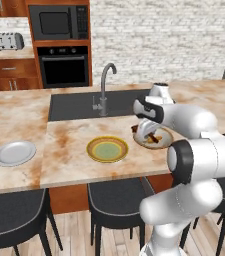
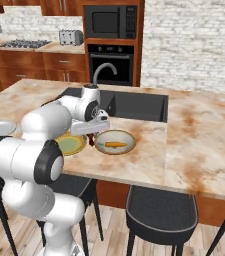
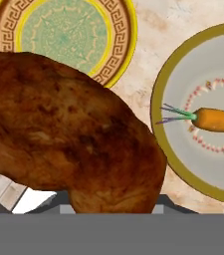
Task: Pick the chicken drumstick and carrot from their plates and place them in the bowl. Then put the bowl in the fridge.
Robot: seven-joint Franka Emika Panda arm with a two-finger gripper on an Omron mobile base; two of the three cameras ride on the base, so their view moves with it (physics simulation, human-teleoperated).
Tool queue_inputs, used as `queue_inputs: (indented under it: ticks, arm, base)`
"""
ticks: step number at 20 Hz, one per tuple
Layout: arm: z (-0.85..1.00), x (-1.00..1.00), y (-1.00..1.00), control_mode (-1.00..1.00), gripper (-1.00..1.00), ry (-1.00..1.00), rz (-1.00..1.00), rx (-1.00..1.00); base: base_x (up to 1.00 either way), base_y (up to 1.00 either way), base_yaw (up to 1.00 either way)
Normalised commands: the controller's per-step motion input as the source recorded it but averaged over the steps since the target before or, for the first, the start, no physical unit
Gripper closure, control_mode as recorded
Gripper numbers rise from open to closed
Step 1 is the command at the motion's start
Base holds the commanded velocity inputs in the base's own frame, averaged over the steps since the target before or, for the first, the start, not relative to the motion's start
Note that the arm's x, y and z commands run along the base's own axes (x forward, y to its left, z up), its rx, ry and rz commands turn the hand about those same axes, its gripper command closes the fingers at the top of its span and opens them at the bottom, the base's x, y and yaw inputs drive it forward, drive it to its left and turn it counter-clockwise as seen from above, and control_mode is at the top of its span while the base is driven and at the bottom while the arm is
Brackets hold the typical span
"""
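While the arm reaches out over the marble counter (image 1: pixel 69 150), the items stand as follows, nearest first

Stools — dark padded seats (image 1: pixel 115 196) tucked under the counter's front edge.

Gripper (image 2: pixel 90 135) — clenched on the chicken drumstick (image 3: pixel 68 134), which looms large and brown against the hand camera; from the right base camera a dark reddish piece shows just below the hand, between the yellow-rimmed plate and the bowl. Whether the drumstick touches anything beneath it cannot be told.

Yellow-rimmed plate (image 1: pixel 107 149) — flat on the counter, green centre, patterned band inside the rim; nothing on it.

Bowl (image 2: pixel 115 141) — tan rim, pale grey inside, just beside the yellow-rimmed plate on its right as seen from the right base camera. The carrot (image 2: pixel 115 144) lies flat in it, orange, with a green tuft pointing toward the yellow-rimmed plate.

Grey-white plate (image 1: pixel 14 153) — well apart, far to the left on the counter, bare.

Sink (image 1: pixel 79 104) — dark basin sunk in the counter behind the plates, with a curved grey tap (image 1: pixel 104 90) at its rim.

Far wall — black oven (image 1: pixel 63 66) with microwave (image 1: pixel 59 22) above, set in wooden cabinets; toaster (image 1: pixel 9 40) on the side counter; hob (image 2: pixel 24 44) further left
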Motion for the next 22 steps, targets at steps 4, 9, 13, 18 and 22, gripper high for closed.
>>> queue_inputs:
  ticks: [4, 9, 13, 18, 22]
  arm:
    - [-0.03, 0.15, -0.45, -1.00, 1.00, 0.00, 0.00, -0.07]
    - [-0.24, 0.17, -0.40, -1.00, 1.00, -0.06, 0.00, -0.04]
    - [-0.20, 0.31, -0.30, -1.00, 1.00, -0.01, 0.00, -0.01]
    - [-0.24, 0.29, -0.23, -1.00, 1.00, -0.01, 0.03, -0.05]
    - [-0.17, 0.27, -0.07, -1.00, 1.00, -0.02, 0.06, -0.06]
  base:
    - [0.00, 0.00, 0.00]
    - [0.00, 0.00, 0.00]
    - [0.00, 0.00, 0.00]
    - [0.00, 0.00, 0.00]
    - [0.00, 0.00, 0.00]
